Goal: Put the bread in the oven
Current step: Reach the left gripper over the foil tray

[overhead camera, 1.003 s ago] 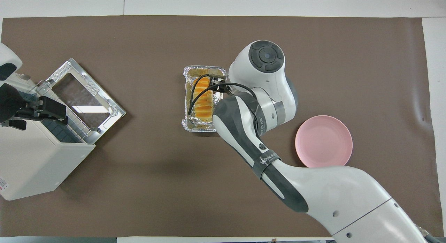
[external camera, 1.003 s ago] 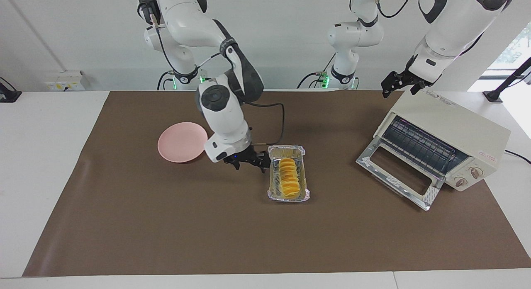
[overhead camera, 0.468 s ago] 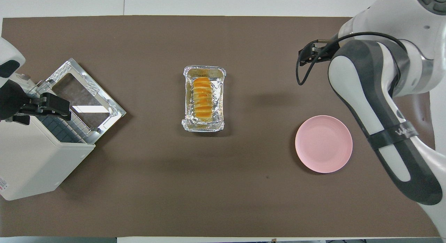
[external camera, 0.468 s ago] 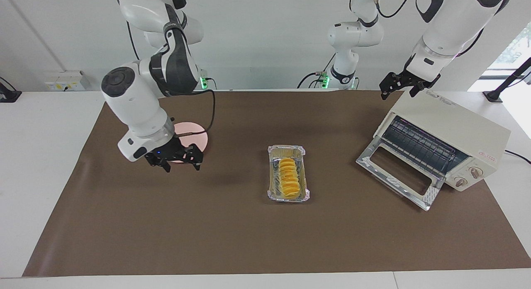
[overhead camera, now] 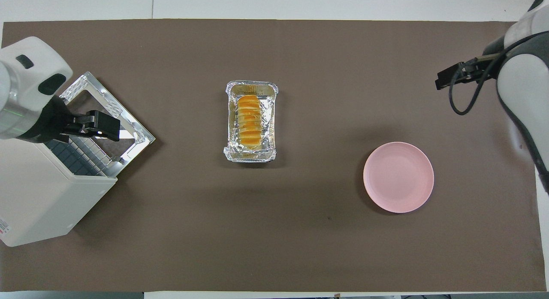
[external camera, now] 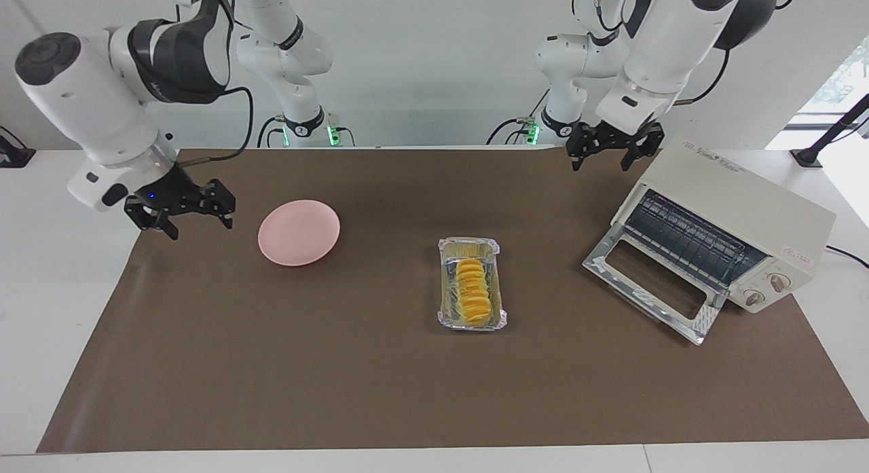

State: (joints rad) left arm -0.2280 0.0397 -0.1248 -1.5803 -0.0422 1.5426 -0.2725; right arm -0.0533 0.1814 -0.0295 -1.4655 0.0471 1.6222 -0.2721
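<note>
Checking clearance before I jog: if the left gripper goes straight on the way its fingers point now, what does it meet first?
The left gripper is open and empty, fingers pointing down, raised beside the oven near its top edge. Straight down it most likely meets the brown mat, passing close to the oven's open door; depth is unclear.

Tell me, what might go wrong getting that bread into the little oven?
The bread lies deep in a crinkly foil tray, so fingers reaching for it could snag the foil and drag the tray. The oven sits angled on the mat, its door folded down in front, so a low approach might bump it.
</note>
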